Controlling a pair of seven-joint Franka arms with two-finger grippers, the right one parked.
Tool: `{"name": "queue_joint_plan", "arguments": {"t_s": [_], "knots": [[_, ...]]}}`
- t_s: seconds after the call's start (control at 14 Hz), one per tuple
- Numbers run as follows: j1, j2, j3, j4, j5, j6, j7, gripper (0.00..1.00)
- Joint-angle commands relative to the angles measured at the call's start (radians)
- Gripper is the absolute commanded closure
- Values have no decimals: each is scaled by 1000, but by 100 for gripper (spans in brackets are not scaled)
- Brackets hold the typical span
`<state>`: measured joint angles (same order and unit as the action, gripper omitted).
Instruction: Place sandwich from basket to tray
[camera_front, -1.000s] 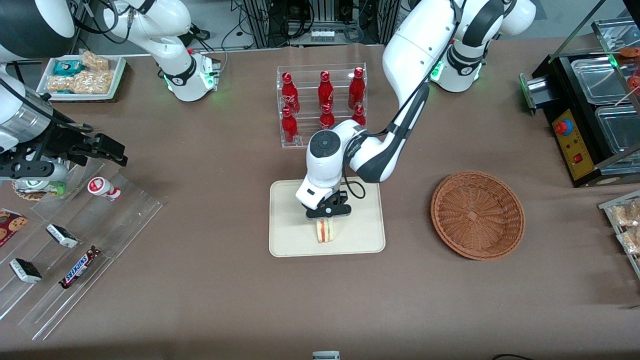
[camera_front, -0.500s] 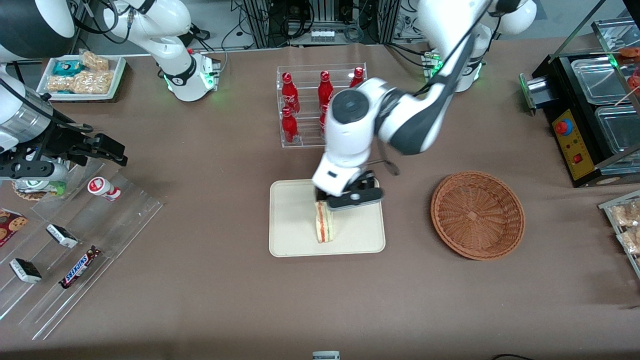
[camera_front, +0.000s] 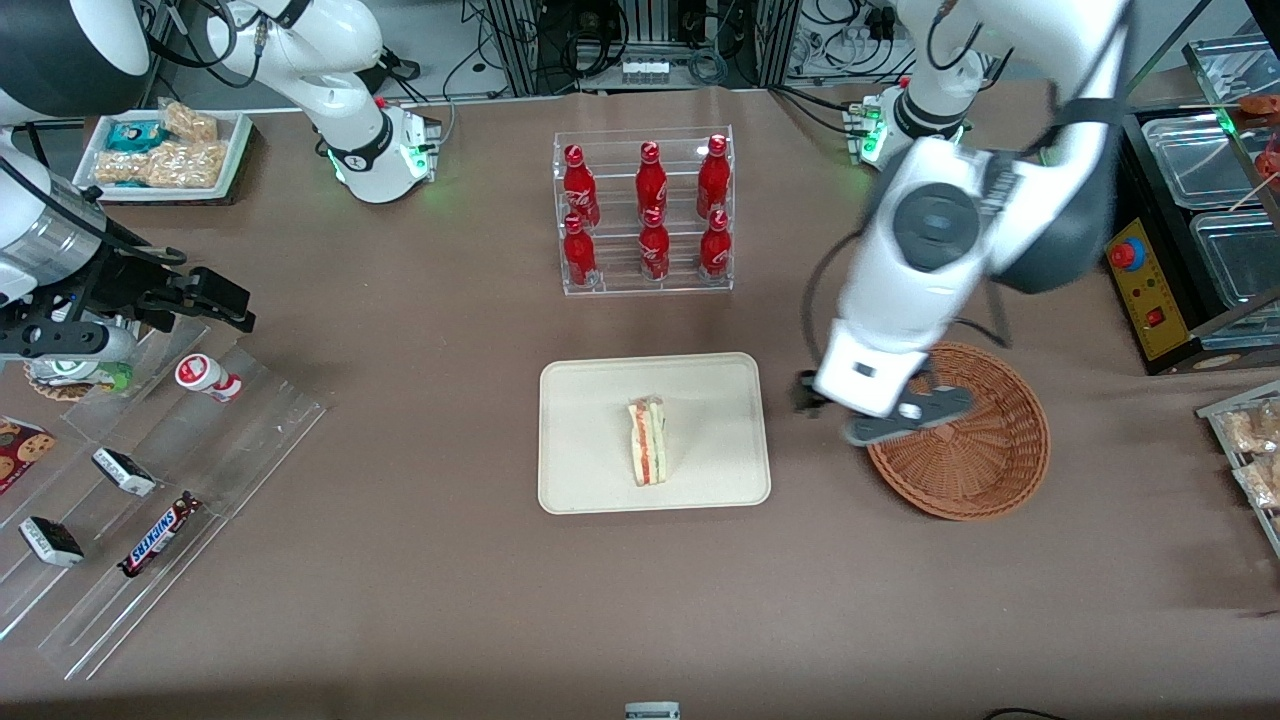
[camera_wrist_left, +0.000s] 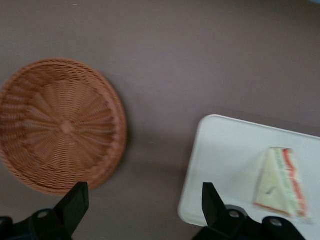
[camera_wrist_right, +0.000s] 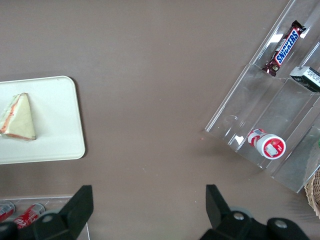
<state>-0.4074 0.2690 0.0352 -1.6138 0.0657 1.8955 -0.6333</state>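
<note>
The small triangular wedge of pale white bread with red and green filling, the sandwich (camera_front: 648, 441), lay on the flat rectangular cream-beige tray (camera_front: 580, 400), near the tray's middle and clear of its low rim, with nothing touching it. In the front view its long axis ran roughly from 12 to 6 o'clock, the striped cut edge showing along its length. The left arm's black two-finger gripper (camera_front: 868, 408) hung above the table with its fingers spread wide and empty; in the left wrist view both fingers (camera_wrist_left: 75, 202) framed bare brown tablecloth and held nothing. It sat over the gap between the tray and the round, shallow, reddish-brown woven wicker basket (camera_front: 985, 460), overlapping the basket's rim in the front view. From the gripper, the sandwich lay at about 9 o'clock in the front view, well apart and lower, with the tray's edge between them; the basket's centre lay at about 4 o'clock, near. The basket looked empty in both the front and left wrist views. Judged from this layout, the transfer appeared done: the sandwich was in the tray and out of the basket, so the coming move likely called only for the arm to clear away, with no need to reach toward 9 o'clock again.
</note>
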Motion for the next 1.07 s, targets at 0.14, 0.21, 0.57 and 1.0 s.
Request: {"name": "queue_joint_plan", "arguments": {"t_s": [0.14, 0.21, 0.57, 1.0], "knots": [[159, -186, -12, -161, -17, -73, 266, 0], [177, -204, -12, -161, -18, -100, 312, 0], [314, -292, -50, -140, -60, -216, 519, 0], [338, -283, -31, -20, -61, -311, 711, 0]]}}
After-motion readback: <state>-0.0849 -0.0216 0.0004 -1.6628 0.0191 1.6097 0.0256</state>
